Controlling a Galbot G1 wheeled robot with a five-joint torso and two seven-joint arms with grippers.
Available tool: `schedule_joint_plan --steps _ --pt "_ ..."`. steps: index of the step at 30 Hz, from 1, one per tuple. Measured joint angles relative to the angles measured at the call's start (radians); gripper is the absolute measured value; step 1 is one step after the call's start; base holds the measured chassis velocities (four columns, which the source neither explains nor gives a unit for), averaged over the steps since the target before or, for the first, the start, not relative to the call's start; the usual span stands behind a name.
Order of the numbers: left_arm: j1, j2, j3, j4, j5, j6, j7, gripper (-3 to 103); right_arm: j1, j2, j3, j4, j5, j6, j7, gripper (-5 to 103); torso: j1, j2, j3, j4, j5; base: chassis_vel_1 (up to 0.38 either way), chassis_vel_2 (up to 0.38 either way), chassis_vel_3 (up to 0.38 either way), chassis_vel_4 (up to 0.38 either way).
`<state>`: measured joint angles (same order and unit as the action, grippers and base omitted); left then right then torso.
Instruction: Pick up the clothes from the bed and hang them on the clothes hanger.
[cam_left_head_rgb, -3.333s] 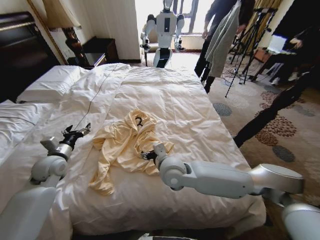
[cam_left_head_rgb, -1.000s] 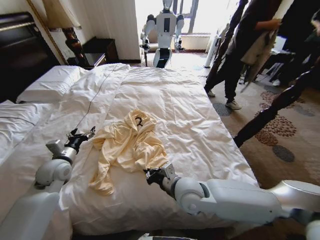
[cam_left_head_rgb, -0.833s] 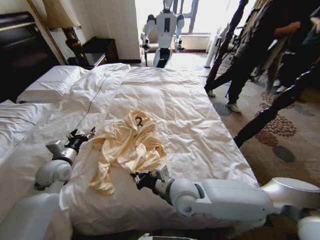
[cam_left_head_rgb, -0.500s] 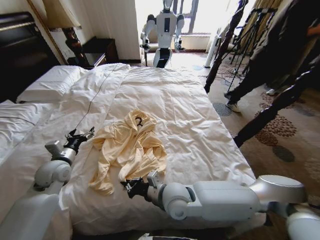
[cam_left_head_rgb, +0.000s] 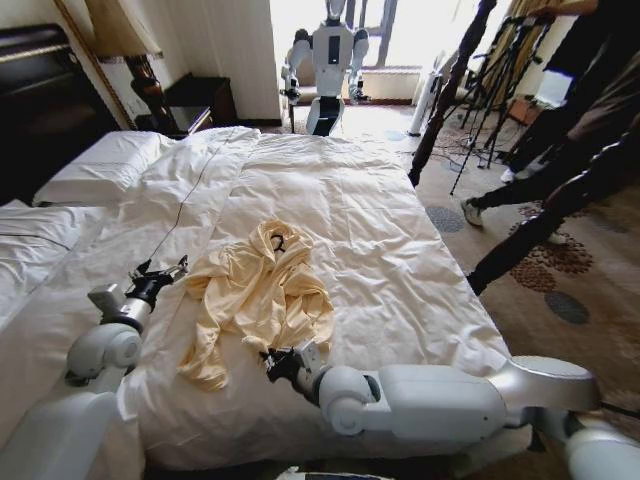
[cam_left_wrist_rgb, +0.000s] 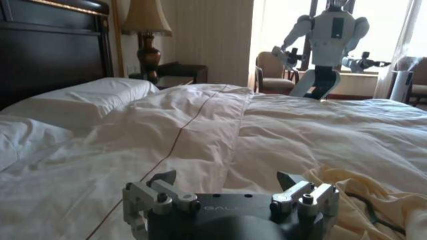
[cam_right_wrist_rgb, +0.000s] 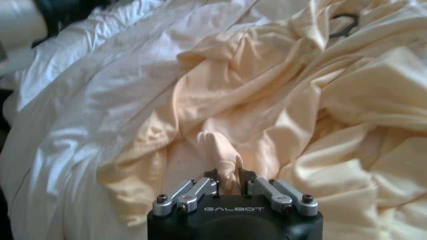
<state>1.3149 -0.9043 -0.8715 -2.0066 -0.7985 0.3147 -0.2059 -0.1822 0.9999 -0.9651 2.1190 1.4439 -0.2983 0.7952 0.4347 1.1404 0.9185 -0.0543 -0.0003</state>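
The bed (cam_left_head_rgb: 390, 230) takes up most of the head view, its white quilted duvet soft and puffy, creased into long ridges. 2 white pillows (cam_left_head_rgb: 95, 168) lie against a dark wooden headboard (cam_left_head_rgb: 40, 100), and a lamp (cam_left_head_rgb: 125, 40) stands on a dark nightstand (cam_left_head_rgb: 200, 100) beside it. Past the foot of the bed, patterned carpet (cam_left_head_rgb: 560, 290) runs to a bright window, where another white humanoid robot (cam_left_head_rgb: 325, 60) stands.

The clothes (cam_left_head_rgb: 255, 295), a pale butter-yellow shirt of thin soft fabric, lie crumpled in loose folds near the middle of the duvet. The clothes hanger (cam_left_head_rgb: 279, 243), a thin dark wire shape, shows only partly at the shirt's far end among the folds.

The right gripper (cam_left_head_rgb: 282, 362) is low at the near edge of the shirt; in the right wrist view its fingers (cam_right_wrist_rgb: 200, 189) are pinched together on a thin rolled fold of yellow fabric (cam_right_wrist_rgb: 223, 155). The left gripper (cam_left_head_rgb: 158, 274) hovers over bare duvet just beside the shirt's left edge, its fingers (cam_left_wrist_rgb: 158, 186) spread apart and holding nothing.
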Motion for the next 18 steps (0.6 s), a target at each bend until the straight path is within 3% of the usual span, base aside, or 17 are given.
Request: schedule_joint_plan --steps 3,6,8,9,10,12,13,14,16,18 --pt "-0.001 0.000 0.001 0.000 0.000 0.000 0.000 100 0.043 -0.066 0.091 0.021 0.041 -0.017 -0.035 36 0.000 0.000 0.000 -0.0001 -0.0001 0.000 0.000 0.000 0.000" --pt "-0.003 -0.002 0.002 0.000 0.000 0.000 0.001 100 0.070 -0.101 0.143 0.003 0.047 -0.054 -0.079 41 0.000 0.000 0.000 -0.0002 -0.0001 0.000 0.000 0.000 0.000" --pt "-0.003 -0.005 0.003 -0.001 0.000 0.000 0.003 100 0.096 -0.123 0.171 -0.079 -0.040 -0.088 -0.188 52 0.000 0.000 0.000 -0.0003 0.0000 0.000 0.000 0.000 0.000" --pt "-0.003 -0.007 0.005 -0.001 0.000 0.000 0.005 100 0.118 -0.122 0.174 -0.174 -0.143 -0.088 -0.306 58 0.000 0.000 0.000 -0.0003 -0.0001 0.000 0.000 0.000 0.000" --pt "-0.003 -0.007 0.005 -0.001 0.000 0.000 0.005 100 0.118 -0.122 0.174 -0.174 -0.143 -0.088 -0.306 58 0.000 0.000 0.000 -0.0003 -0.0001 0.000 0.000 0.000 0.000" --pt "-0.004 -0.010 0.009 -0.001 0.001 -0.001 0.006 100 0.152 -0.088 0.172 -0.344 -0.275 -0.060 -0.490 69 0.000 0.000 0.000 -0.0003 0.0000 0.000 0.000 0.000 0.000" --pt "-0.004 -0.012 0.010 -0.002 0.001 -0.001 0.007 100 0.171 -0.052 0.172 -0.446 -0.321 -0.048 -0.573 69 0.000 0.000 0.000 -0.0001 0.0003 0.000 0.000 0.000 0.000" --pt "-0.004 -0.012 0.010 -0.002 0.001 -0.001 0.007 100 0.171 -0.052 0.172 -0.446 -0.321 -0.048 -0.573 69 0.000 0.000 0.000 -0.0001 0.0003 0.000 0.000 0.000 0.000" --pt "-0.002 -0.016 0.011 -0.002 0.003 -0.003 0.008 100 0.214 0.053 0.166 -0.669 -0.379 0.002 -0.700 85 0.000 0.000 0.000 0.0000 0.0000 0.000 0.000 0.000 0.000" --pt "-0.001 -0.018 0.010 0.000 0.003 -0.005 0.009 100 0.237 0.127 0.161 -0.815 -0.418 0.032 -0.744 90 0.000 0.000 0.000 0.0009 -0.0005 0.000 0.000 0.000 0.000"
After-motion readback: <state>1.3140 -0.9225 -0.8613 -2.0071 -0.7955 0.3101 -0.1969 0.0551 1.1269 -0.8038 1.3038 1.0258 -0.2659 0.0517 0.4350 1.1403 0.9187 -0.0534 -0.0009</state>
